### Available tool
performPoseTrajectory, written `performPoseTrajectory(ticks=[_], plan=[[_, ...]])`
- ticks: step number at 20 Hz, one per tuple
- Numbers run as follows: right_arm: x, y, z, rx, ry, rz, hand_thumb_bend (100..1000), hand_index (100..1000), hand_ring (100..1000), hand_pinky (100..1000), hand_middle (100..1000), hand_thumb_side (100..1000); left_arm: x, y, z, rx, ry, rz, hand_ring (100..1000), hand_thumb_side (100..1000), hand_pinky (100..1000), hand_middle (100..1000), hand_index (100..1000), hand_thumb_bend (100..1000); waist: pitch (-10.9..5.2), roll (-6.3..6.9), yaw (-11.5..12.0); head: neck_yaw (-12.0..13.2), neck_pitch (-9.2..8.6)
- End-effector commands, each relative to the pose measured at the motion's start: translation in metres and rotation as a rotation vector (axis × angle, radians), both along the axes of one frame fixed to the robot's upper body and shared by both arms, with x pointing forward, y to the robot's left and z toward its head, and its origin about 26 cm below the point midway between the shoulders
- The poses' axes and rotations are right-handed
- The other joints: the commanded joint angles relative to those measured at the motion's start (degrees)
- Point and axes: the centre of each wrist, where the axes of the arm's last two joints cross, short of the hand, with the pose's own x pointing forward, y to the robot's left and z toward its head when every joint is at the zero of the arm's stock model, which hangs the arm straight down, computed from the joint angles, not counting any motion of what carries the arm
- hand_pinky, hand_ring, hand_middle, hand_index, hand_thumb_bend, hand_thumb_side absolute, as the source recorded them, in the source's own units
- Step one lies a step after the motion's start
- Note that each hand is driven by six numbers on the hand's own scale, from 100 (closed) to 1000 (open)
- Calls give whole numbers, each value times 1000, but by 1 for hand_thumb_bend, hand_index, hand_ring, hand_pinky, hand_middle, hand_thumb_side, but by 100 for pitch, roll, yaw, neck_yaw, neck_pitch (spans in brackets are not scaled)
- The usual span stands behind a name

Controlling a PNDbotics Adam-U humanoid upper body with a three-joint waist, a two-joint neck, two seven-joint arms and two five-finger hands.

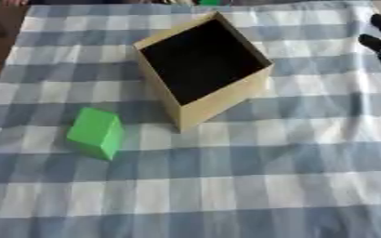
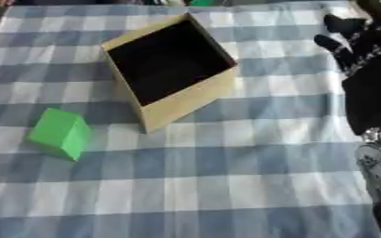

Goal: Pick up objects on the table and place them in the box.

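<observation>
The right hand (image 2: 366, 56) hangs at the right edge of the view, its dark fingers (image 2: 340, 25) spread, extended and holding nothing. The green block (image 2: 60, 133) lies well apart from them, far to the left on the checked tabletop (image 2: 226, 186). Between block and fingers stands the open cardboard box (image 2: 171, 69), its dark inside showing.

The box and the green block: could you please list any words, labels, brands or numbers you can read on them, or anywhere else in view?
None can be read.
Box: plain tan walls, dark inside, no print visible.
Green block: plain faces, no markings.
Checked tablecloth: pattern only, no text.
Right hand: black, no legible label.
</observation>
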Motion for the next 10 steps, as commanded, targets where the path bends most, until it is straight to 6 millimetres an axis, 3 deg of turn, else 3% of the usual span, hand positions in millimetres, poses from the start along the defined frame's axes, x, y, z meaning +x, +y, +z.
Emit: performPoseTrajectory(ticks=[1,10], plan=[[-2,0,8,-16,-24,6,100,900,865,808,606,967,-5,-3,9,114,45,0,882,723,776,858,973,739,-108,72,-15,15,-48],[-2,2,7,-20,-18,16,100,901,866,809,605,968,-1,-19,15,166,74,1,915,761,796,895,1000,823,-105,45,-28,42,-50]])
